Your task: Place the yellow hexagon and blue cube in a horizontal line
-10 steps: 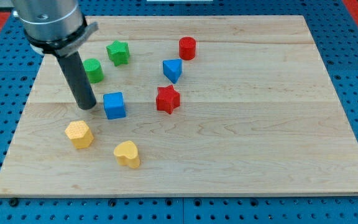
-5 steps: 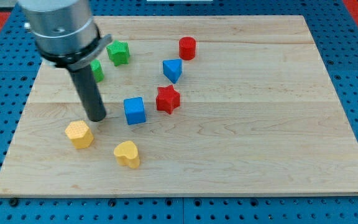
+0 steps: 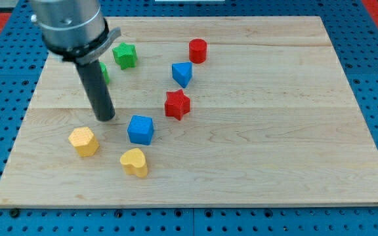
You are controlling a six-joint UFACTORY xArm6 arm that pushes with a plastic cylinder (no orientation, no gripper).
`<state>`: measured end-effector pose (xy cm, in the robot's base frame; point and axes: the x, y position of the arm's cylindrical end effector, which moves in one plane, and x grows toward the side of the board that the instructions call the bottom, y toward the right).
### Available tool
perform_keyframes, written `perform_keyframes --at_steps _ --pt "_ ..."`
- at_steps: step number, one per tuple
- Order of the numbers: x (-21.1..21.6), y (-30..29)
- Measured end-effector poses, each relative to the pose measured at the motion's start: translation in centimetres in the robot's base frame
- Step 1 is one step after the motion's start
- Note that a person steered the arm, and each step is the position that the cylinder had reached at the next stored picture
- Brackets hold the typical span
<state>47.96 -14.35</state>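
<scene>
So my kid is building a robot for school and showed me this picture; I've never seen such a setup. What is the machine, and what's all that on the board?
It is a single robot arm with no claw: it ends in a dark rod, and my tip slides on the wooden board to push blocks. One camera looks down at the board. My tip stands up-left of the blue cube and above the yellow hexagon, apart from both. Also there: a yellow heart, red star, blue triangle-like block, red cylinder, green star, and a green block partly hidden. Nothing is held.
</scene>
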Motion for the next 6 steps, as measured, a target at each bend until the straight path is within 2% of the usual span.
perform_keyframes --at_steps 1,2,3,4,5,6 --pt "1.2 2.0" --pt "0.2 9.6" --pt "0.0 7.1" --pt "-0.6 1.4" --pt "-8.0 -1.6" --pt "-8.6 1.2"
